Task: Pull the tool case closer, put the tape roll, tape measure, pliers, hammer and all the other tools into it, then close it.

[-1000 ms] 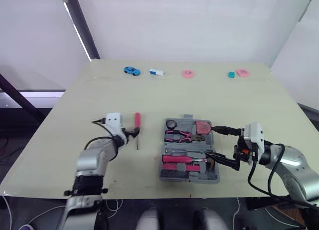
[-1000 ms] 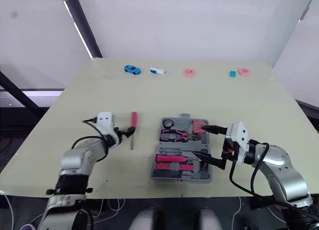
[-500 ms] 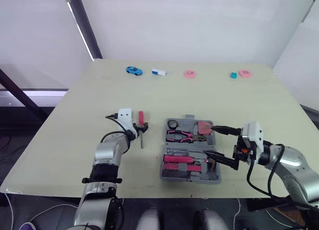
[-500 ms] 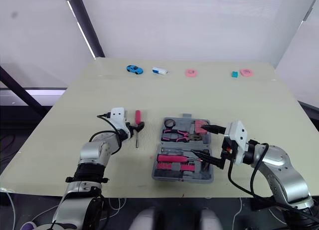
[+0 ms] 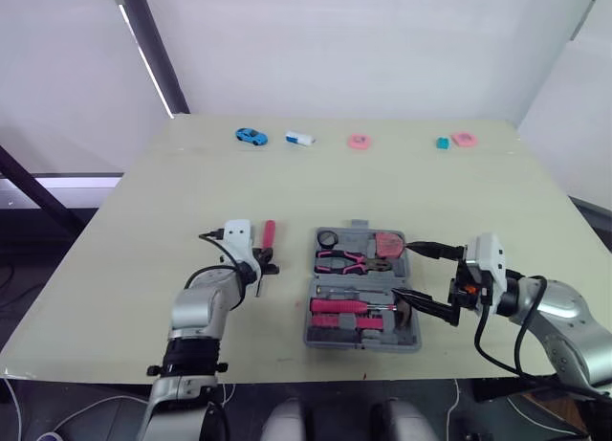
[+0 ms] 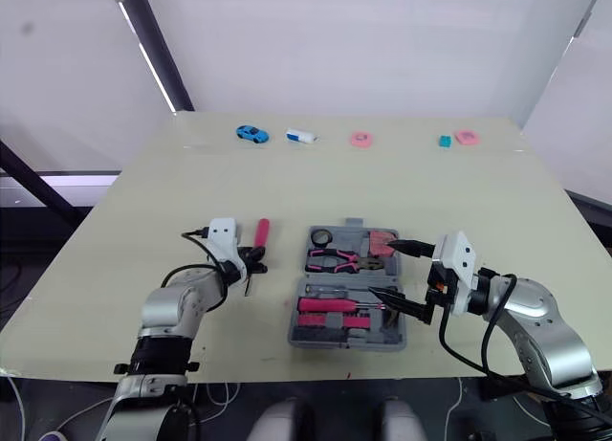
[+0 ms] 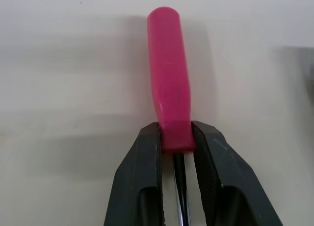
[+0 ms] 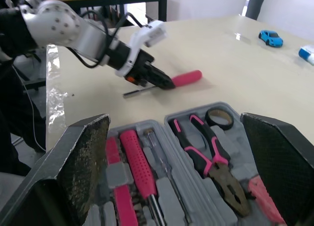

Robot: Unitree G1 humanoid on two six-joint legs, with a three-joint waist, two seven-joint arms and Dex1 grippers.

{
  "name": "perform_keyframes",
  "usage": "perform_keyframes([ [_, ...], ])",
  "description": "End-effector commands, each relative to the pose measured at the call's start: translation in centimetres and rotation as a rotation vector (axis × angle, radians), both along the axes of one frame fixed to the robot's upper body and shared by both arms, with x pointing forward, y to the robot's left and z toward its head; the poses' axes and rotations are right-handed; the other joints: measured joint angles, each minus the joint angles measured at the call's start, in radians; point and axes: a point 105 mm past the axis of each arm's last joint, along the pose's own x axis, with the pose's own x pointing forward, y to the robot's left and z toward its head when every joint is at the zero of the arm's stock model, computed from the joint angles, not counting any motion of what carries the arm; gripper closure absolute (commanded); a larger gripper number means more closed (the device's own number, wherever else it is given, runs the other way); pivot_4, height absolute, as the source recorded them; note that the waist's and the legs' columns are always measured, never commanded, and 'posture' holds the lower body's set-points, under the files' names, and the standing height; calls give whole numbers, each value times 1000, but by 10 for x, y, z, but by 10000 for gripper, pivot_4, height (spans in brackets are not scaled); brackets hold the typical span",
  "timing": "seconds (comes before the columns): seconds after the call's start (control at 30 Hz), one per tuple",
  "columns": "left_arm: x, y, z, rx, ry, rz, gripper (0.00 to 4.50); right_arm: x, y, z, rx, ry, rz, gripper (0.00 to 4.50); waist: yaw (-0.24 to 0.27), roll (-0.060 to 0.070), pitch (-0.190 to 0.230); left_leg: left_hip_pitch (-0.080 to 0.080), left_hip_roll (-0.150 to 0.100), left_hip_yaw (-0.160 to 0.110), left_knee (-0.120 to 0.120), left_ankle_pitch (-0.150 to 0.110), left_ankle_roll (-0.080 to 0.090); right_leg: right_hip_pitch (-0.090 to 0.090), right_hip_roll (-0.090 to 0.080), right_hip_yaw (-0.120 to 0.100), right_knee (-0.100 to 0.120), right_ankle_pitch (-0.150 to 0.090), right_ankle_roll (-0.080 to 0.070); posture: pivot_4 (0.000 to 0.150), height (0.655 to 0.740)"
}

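Left gripper (image 7: 175, 133) was clamped on the pink-handled steel screwdriver (image 7: 169, 69) at the base of its handle, which projected beyond the fingertips. Right gripper (image 5: 404, 269) was spread wide, its 2 fingers reaching over the side of the open grey plastic tool case (image 5: 330, 338) nearest it. The case lay between the 2 grippers and held pink-gripped pliers (image 5: 344, 261) and a black tape roll (image 5: 329, 238).

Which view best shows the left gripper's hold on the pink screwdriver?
Left wrist view: the screwdriver is close up, the left gripper with jaws shut on the handle's end by the shaft. The eye views show it small, left of the tool case; the right wrist view shows it from the side, farther off.
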Motion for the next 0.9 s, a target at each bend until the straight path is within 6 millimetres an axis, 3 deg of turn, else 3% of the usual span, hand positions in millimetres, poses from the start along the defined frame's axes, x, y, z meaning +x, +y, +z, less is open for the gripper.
perform_keyframes([
  [0.03, -24, 1, 18, -24, -54, -51, 41096, -5, -4, 7, -9, -41, 8, 0, -3, 0, 0, 0, 0, -1, 0, 0, 0, 0, 0, 1, 0, 0, 0, 1500, 7400],
  [0.3, -84, -4, 16, -34, -11, -78, 41096, -10, -7, 0, -34, -27, 29, 0, 2, 0, 0, 0, 0, -4, 1, 0, 0, 0, -1, -1, 1, -2, -4, 1500, 7400],
  [0.43, -97, -1, 7, -27, 25, -31, 41096, -12, -8, -2, -43, -23, 47, 0, 2, 0, 0, 0, 0, -3, 2, 0, 0, 0, -1, 0, 1, -2, -4, 1500, 7400],
  [0.73, -104, -4, -21, -29, 120, 6, 41096, -23, -7, 4, -109, -67, 167, 0, 2, 0, 0, 0, -1, -4, 1, 0, 0, 0, -1, 0, 1, -3, -4, 1500, 7400],
  [0.83, -105, -4, -22, -50, 124, 10, 26513, -25, -8, 8, -123, -88, 195, 0, 2, 0, 0, 1, -1, -4, 1, 0, 0, 0, 0, 0, 1, -3, -4, 1500, 7400],
  [0.87, -106, -4, -20, -50, 118, 3, 26513, -25, -9, 8, -125, -90, 198, 0, 2, 0, 0, 1, -1, -4, 1, 0, 0, 0, 0, 0, 1, -3, -4, 1500, 7400],
  [0.9, -107, -4, -19, -49, 113, -2, 21371, -25, -9, 9, -125, -90, 198, 0, 2, 0, 0, 1, -1, -4, 1, 0, 0, 0, 0, 0, 1, -3, -4, 1500, 7400],
])
